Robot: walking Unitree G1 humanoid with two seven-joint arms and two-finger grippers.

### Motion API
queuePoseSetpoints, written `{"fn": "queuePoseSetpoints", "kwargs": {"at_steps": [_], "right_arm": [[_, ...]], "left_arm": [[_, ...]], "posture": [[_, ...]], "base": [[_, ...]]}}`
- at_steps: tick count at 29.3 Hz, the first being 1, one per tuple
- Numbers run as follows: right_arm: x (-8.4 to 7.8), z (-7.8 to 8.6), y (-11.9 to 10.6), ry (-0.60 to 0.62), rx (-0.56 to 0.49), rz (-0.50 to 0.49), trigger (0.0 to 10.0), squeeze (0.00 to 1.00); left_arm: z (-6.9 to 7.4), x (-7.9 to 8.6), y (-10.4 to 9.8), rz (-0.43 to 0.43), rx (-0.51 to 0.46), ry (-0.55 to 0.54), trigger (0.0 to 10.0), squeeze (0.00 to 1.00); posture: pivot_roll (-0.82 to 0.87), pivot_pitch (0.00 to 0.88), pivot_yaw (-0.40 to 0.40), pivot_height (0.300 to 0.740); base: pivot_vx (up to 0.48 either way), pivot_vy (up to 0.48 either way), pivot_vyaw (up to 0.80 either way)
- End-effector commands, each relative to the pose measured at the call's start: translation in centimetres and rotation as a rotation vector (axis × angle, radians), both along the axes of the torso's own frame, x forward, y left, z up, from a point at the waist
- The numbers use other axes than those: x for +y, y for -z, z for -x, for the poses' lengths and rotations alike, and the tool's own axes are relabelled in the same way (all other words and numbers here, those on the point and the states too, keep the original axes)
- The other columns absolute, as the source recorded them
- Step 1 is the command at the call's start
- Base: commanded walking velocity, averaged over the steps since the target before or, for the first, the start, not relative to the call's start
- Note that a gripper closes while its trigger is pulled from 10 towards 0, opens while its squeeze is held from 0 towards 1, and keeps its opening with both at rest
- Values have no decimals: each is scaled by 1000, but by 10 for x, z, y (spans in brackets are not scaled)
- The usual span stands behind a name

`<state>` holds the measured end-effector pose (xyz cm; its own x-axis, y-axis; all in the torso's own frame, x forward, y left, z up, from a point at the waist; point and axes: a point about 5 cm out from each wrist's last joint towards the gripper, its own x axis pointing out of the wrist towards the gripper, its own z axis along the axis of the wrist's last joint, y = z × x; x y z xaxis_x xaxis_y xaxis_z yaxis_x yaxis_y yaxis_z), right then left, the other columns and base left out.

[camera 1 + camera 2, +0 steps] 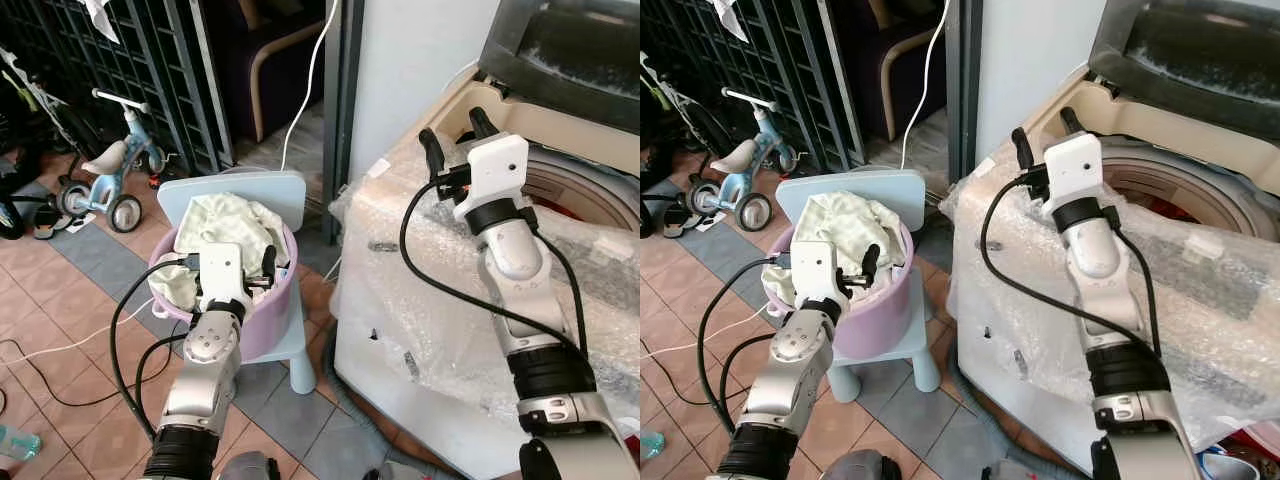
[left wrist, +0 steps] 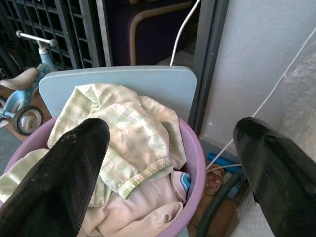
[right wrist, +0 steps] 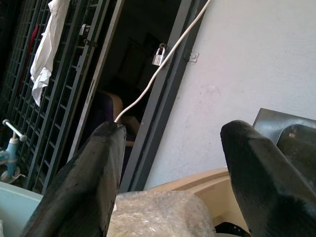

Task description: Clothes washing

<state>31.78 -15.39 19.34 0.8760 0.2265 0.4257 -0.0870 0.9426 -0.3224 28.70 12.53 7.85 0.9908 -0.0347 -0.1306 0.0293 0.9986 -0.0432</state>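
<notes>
Terracotta tiled floor (image 1: 60,300), bubble-wrapped washing machine (image 1: 440,300), lilac basin (image 1: 280,300)

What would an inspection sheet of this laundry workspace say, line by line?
Surface: tiled floor, pink and grey.
Job's things: pale checked clothes heaped in a lilac plastic basin on a light-blue child's chair; top-loading washing machine, lid up, body in bubble wrap.
Clutter: small blue tricycle.
Grippers: left gripper open above the basin; right gripper open, raised above the machine.
Cables: black arm cables; white cord.
Surroundings: dark metal grille.
</notes>
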Motion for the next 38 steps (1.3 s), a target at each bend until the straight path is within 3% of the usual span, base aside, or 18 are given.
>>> {"fn": "queuePoseSetpoints", "kwargs": {"at_steps": [1,7,8,9,10,12,15,21,34,38], "right_arm": [[8,8,3,30,-1,-19,10000,1000],[21,22,22,28,82,-39,10000,1000],[21,23,23,28,91,-40,10000,937],[20,24,25,34,104,-41,10000,39],[18,25,28,44,121,-33,10000,0],[11,24,38,119,186,-31,10000,0],[8,24,39,137,199,-53,10000,0],[12,24,41,104,206,-31,10000,0],[17,27,48,75,253,-47,10000,0],[13,28,55,93,309,-103,10000,0]], "left_arm": [[0,0,0,-6,3,-7,10000,0],[-3,-5,-3,2,-8,11,10000,0],[-4,-6,-3,2,-9,11,10000,0],[-4,-6,-3,3,-9,10,10000,0],[-4,-6,-3,4,-10,9,10000,0],[-3,-7,-3,7,-8,11,10000,0],[-2,-9,-3,5,-9,18,10000,0],[-7,-6,-5,12,-15,-6,10000,0],[-5,-4,-8,27,-57,9,10000,0],[-6,-3,-8,26,-69,11,10000,0]], "posture": [[-15,0,46,740],[-28,0,48,740],[-28,0,48,740],[-30,0,47,740],[-30,0,47,740],[-32,0,50,740],[-34,0,53,740],[-36,0,53,740],[-35,0,52,740],[-35,0,52,740]], "base": [[0,270,0],[0,445,0],[0,480,0],[0,480,0],[0,480,0],[0,480,0],[0,480,0],[0,480,0],[0,0,800],[0,0,305]]}}
